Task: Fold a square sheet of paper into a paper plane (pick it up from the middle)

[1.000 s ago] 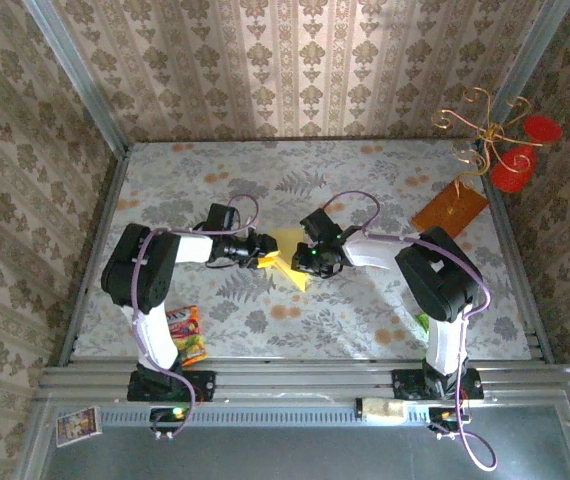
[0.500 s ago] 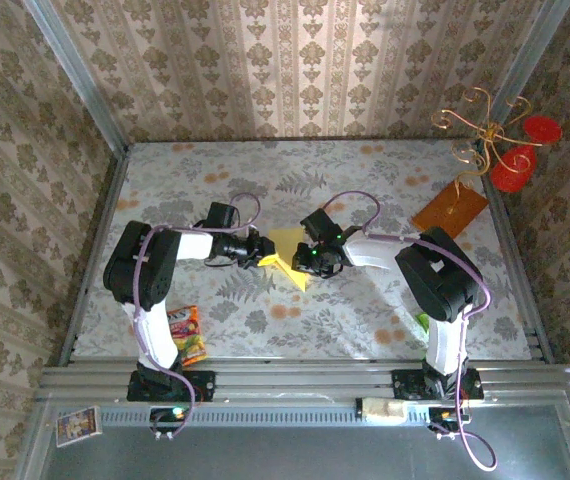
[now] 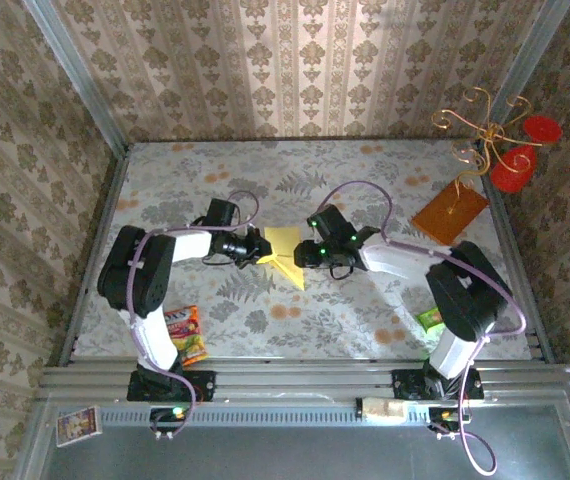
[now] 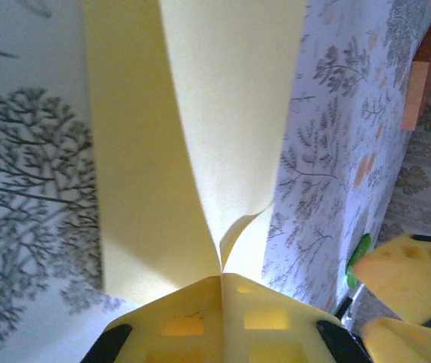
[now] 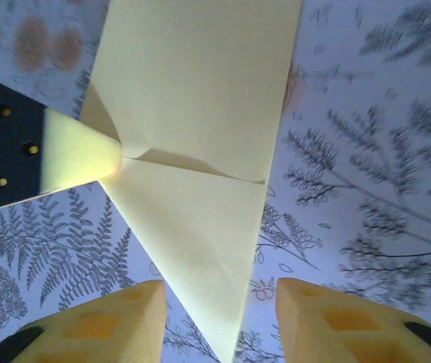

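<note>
Square sheet of paper (image 3: pixel 283 252), pale yellow and already partly folded, sits near the middle of the flower-patterned desk (image 3: pixel 365 320), between the two arms' tips. In the top view it shows a flat upper part and a narrow point aimed toward the near edge.

The left pincer (image 3: pixel 262 250) reaches in from the left and is clamped on the sheet's left edge. In its own wrist view the left pincer (image 4: pixel 221 276) has its yellow fingers (image 4: pixel 178 325) pressed together, with the paper (image 4: pixel 193 113) puckering into a crease right where they bite.

The right pincer (image 3: pixel 311 254) stands just beside the sheet's right side with its fingers apart. In the right wrist view the right pincer (image 5: pixel 219 295) straddles the pointed lower flap of the paper (image 5: pixel 193 98). The point lies in the gap, and neither finger (image 5: pixel 125 310) touches it. The left arm's fingertip (image 5: pixel 83 155) meets the fold line from the left.

An orange-brown board (image 3: pixel 450 212) leans at the far right, well apart from the sheet. A green packet (image 3: pixel 430 320) lies near the right arm's base, and a colourful snack packet (image 3: pixel 187 335) lies near the left one.
</note>
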